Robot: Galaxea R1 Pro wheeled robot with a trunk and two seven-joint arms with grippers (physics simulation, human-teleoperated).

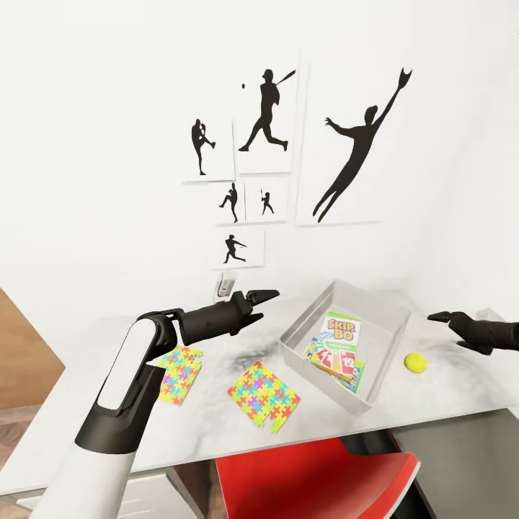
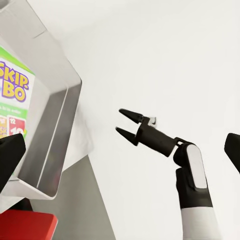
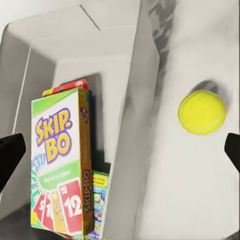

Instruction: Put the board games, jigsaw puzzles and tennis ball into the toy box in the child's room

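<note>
Left gripper hangs above the table, fingers spread apart, nothing between them. Right gripper also hangs over the table at the far right; from the left wrist view its two fingers are clearly parted and empty.

Toy box sits on the table just to the right of and below the left gripper, between the two grippers. Inside it the Skip-Bo board game lies on top of other game boxes (at least two more coloured edges show under it in the right wrist view, a red-topped one and a blue-green one, exact count hard to tell). Skip-Bo box covers only part of the bin floor.

Tennis ball rests on the table outside the toy box, just beside its right wall, below and a little left of the right gripper; not touching the gripper. In the right wrist view the ball is on bare tabletop next to the bin wall.

Two jigsaw puzzles lie flat on the table: one under the left forearm, below and left of the left gripper, partly hidden by the arm; the other below the left gripper, near the bin's left corner, apart from it.

Red chair at the table's near edge. Baseball-player silhouette prints on the white wall behind.
</note>
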